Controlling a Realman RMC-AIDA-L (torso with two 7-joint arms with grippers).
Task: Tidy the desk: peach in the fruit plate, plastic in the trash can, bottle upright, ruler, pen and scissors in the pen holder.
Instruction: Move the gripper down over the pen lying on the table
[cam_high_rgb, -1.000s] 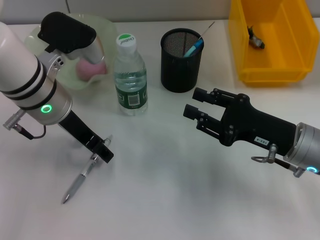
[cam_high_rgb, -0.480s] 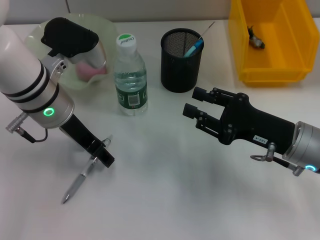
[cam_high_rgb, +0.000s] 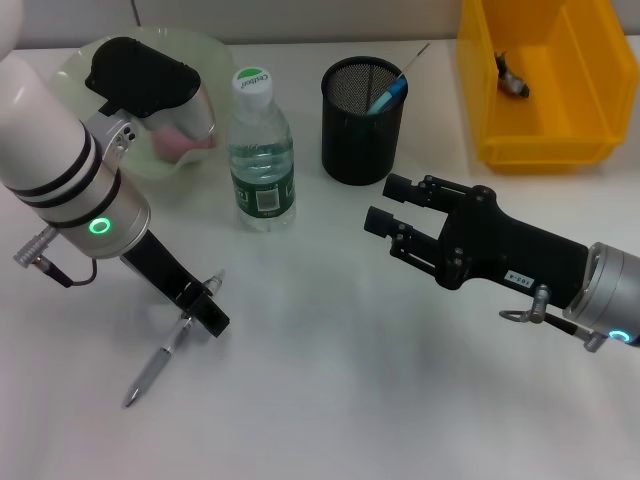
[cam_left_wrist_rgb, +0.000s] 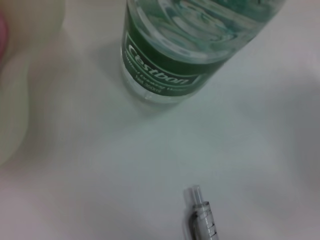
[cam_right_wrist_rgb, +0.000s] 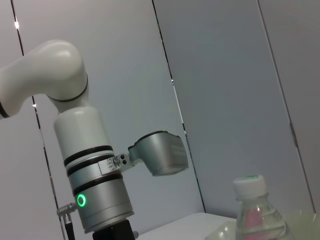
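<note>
Look at the tabletop (cam_high_rgb: 330, 400) and you see that most of the tidying looks done. The peach (cam_high_rgb: 178, 138) sits in the pale green fruit plate (cam_high_rgb: 75, 75), partly hidden behind the left arm. The bottle (cam_high_rgb: 262, 150) stands upright just beside the plate. The black pen holder (cam_high_rgb: 363, 120) already has something blue and a thin stick poking out of it, but you cannot tell if those are the ruler and scissors. The yellow trash can (cam_high_rgb: 540, 90) has a small dark crumpled thing inside, which may be the plastic.

What is left, I think, is the pen (cam_high_rgb: 165, 358). It lies flat on the tabletop, well apart from the pen holder, so it must be picked up and dropped in there.

Your left pincer (cam_high_rgb: 205, 310) is down low, right at the top end of the pen. It is at the pen's upper part, but you cannot tell for sure if it is really pinching it. The left wrist view shows the pen's clear tip and the bottle nearby.

Your right pincer (cam_high_rgb: 385, 220) hangs above the tabletop, in front of the pen holder. Its fingers are spread apart and it holds nothing.
</note>
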